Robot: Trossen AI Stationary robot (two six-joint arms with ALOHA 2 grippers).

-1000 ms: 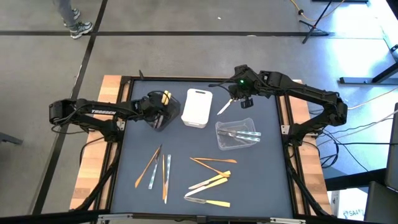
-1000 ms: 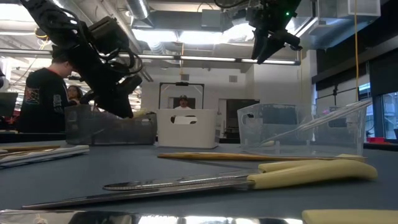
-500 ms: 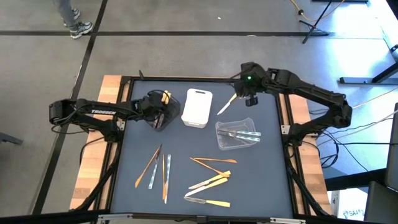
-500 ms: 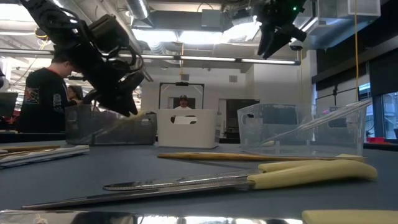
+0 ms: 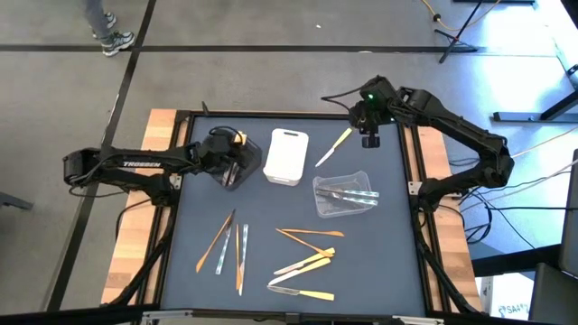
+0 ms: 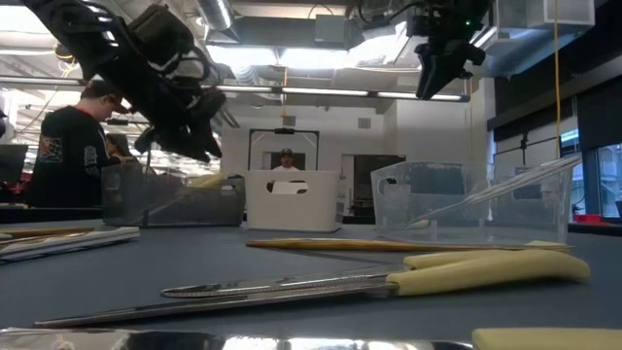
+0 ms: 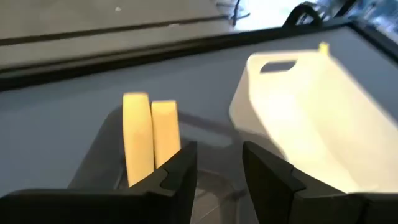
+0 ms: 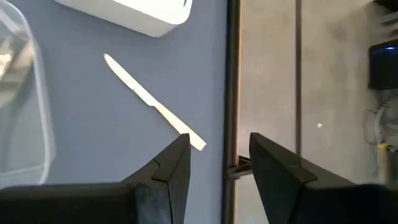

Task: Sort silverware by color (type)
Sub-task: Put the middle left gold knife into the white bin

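Note:
Two pale-yellow handles [image 7: 149,134] stand up out of the black tray [image 5: 231,170], their lower ends inside it. My left gripper [image 7: 217,168] hovers open just above that tray, beside the handles. A pale-yellow knife [image 8: 152,102] lies flat on the mat right of the white tray [image 5: 286,156]. My right gripper [image 8: 214,162] hangs open high above the knife's handle end, near the table's far right edge. More silverware [image 5: 302,257] in yellow, orange-brown and silver lies loose toward the near edge. The clear tray [image 5: 346,194] holds silver pieces.
The table's raised black frame [image 8: 231,93] runs close beside the knife. Loose orange-brown and silver pieces [image 5: 226,244] lie at the near left. People stand behind the table in the low view [image 6: 68,146]. Bare mat lies between the trays and the loose pieces.
My left gripper has risen out of the black tray, leaving the pale-yellow handles in it. My right gripper has swung toward the table's right edge and rolled, uncovering more of the knife, which has stayed flat on the mat.

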